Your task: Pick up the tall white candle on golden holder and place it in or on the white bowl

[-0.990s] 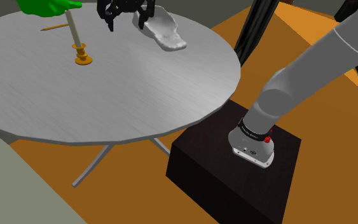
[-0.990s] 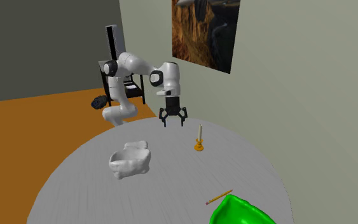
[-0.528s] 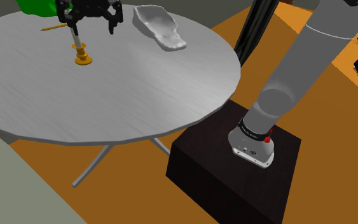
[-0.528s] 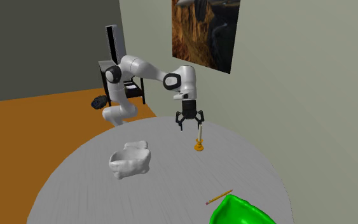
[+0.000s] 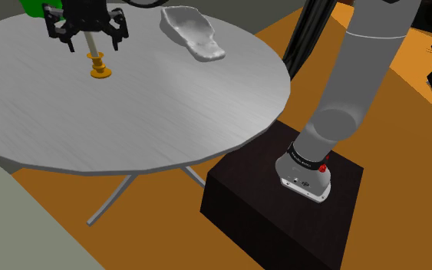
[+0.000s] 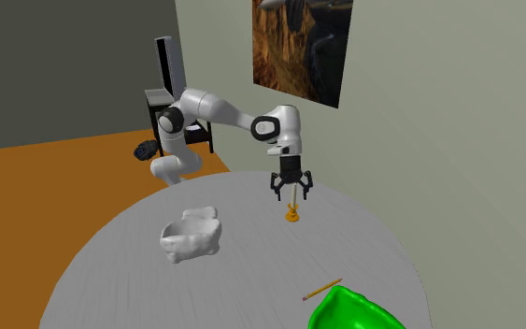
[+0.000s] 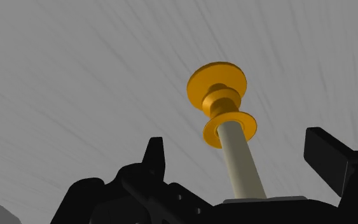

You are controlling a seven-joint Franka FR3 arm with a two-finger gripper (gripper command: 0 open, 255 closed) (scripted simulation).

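Task status is approach stage: the gripper (image 6: 291,193) hangs with fingers wide apart either side of the tall pale candle (image 7: 242,162), which stands ungrasped in its golden holder (image 7: 222,105) on the round grey table (image 6: 251,280); grasp, lift and transfer to the white bowl (image 6: 191,236), well apart, are not yet done.

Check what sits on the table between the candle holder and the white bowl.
Nothing: in the second exterior view, bare grey table separates the candle holder and the white bowl.

arm (image 6: 218,106) — white links, dark joints; base collar (image 5: 303,153) — black band, red dots; jaws all black
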